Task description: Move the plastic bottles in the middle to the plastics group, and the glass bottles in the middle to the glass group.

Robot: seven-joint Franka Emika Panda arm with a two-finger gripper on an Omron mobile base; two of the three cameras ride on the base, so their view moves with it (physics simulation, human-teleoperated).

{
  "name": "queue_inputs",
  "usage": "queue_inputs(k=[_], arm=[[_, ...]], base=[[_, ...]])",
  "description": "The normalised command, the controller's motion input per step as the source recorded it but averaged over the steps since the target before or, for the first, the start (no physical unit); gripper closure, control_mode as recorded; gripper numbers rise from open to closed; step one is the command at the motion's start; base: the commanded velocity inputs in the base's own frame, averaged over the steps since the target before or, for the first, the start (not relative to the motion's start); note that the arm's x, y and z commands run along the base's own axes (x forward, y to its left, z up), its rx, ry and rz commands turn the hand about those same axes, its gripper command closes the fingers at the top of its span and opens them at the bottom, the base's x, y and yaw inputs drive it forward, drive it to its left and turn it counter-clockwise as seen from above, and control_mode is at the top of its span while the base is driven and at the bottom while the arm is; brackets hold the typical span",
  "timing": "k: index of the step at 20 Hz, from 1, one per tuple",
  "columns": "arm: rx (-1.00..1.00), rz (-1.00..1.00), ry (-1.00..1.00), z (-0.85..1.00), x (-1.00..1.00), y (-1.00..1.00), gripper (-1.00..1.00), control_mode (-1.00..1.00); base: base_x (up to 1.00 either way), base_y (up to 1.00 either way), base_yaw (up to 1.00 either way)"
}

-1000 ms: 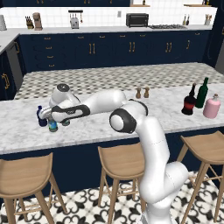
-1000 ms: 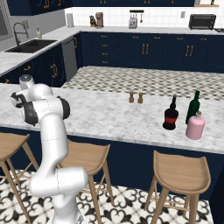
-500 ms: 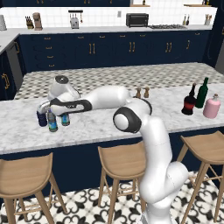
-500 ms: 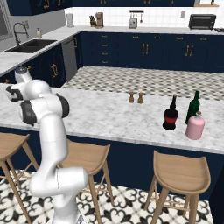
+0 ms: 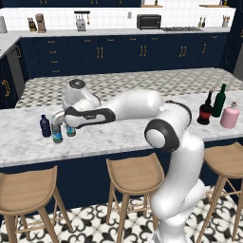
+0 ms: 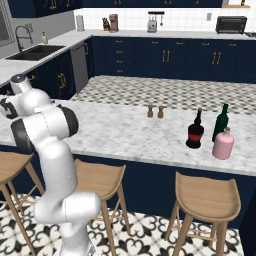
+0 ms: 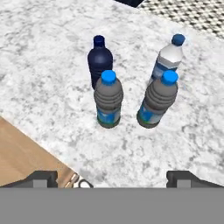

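Bottles stand four together on the marble counter [image 7: 39,57]: two grey see-through plastic bottles [image 7: 108,99] [image 7: 158,99] with blue caps and label bands, upright beside the navy bottle [image 7: 99,60] and the pale water bottle [image 7: 168,59]. One black red-banded glass bottle [image 6: 195,131] stands near the green bottle [image 6: 220,124] and pink bottle [image 6: 223,144]. The tool [image 7: 111,177] hangs above the four, fingers wide apart, gripping nothing.

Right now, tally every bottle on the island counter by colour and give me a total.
Grey-tinted bottles: 2
Navy bottle: 1
Pale clear bottle: 1
Black bottle: 1
Green bottle: 1
Pink bottle: 1
Total: 7
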Motion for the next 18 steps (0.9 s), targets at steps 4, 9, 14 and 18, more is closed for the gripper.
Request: queue_inputs(k=[4,9,14,18], arm=[[0.07,-0.10,-0.13,0.00,-0.93,-0.88,-1.00,-1.00],[0.04,-0.07,-0.03,0.05,-0.78,-0.90,-1.00,-1.00],[0.01,-0.04,0.02,0.54,-0.55,-0.82,-1.00,-1.00],[0.00,-0.07,0.02,0.66,-0.55,-0.91,-1.00,-1.00]], base=[[0.00,0.00,0.00],[0.00,0.00,0.00],[0.00,0.00,0.00],[0.00,0.00,0.00]])
